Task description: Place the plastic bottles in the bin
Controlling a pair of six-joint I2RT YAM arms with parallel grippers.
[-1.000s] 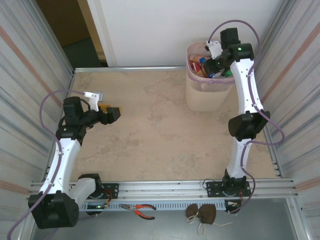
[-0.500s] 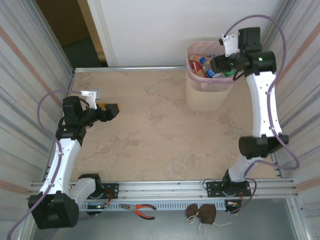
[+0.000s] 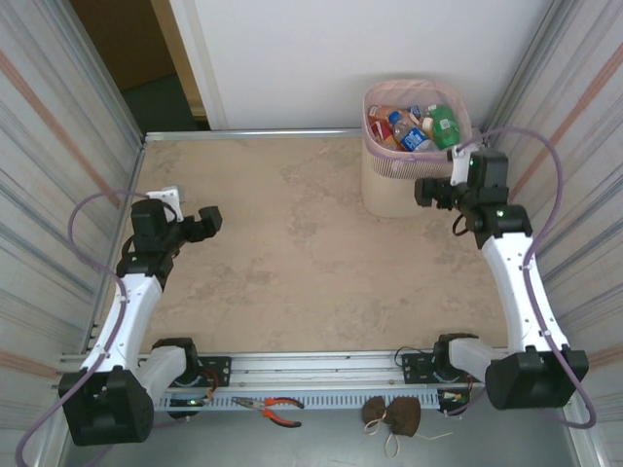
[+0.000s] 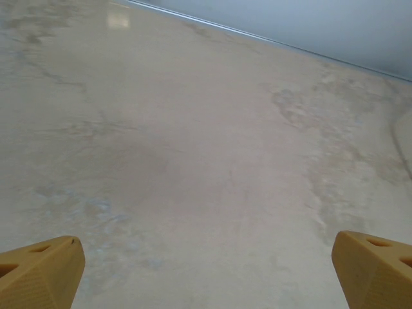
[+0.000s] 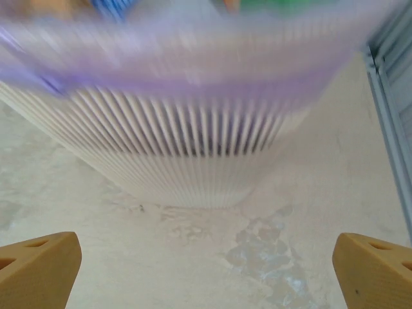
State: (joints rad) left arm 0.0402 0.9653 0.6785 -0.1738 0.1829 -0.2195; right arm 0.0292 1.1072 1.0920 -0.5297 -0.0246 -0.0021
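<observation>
The bin (image 3: 404, 190), beige with a slotted band and a pink bag, stands at the far right of the table. Several plastic bottles (image 3: 414, 128) with red, blue and green labels lie inside it. My right gripper (image 3: 429, 190) hovers beside the bin's near right side, open and empty. In the right wrist view the ribbed bin wall (image 5: 187, 141) rises just ahead, and the yellow fingertips (image 5: 373, 270) sit far apart at the bottom corners. My left gripper (image 3: 206, 222) hangs over the table's left side, open, with bare tabletop between its fingertips (image 4: 38, 270).
Striped fabric walls close in both sides (image 3: 58, 146). Red-handled pliers (image 3: 274, 408) and a brown pouch (image 3: 394, 415) lie on the metal shelf in front of the arm bases. A white wall backs the table behind the bin.
My right arm has come back from above the bin and dropped to its near side, jaws opening wide. The left gripper has drawn back a little to the left and opened wider.
</observation>
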